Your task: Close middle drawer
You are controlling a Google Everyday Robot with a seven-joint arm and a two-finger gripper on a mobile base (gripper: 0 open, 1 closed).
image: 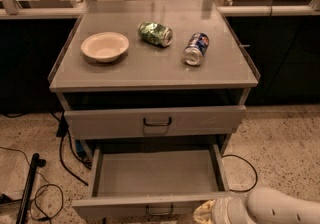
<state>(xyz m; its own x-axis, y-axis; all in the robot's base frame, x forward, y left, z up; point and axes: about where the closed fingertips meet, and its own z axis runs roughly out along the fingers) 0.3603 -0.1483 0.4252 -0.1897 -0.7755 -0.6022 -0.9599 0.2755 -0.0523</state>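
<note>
Down low, jaws by middle drawer [155, 174]

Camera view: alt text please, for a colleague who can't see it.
The middle drawer stands pulled far out, tray empty, with the gripper by the right end of its front panel, low in the frame. On the cabinet top are a white bowl, a green can and a blue can, both lying down.
</note>
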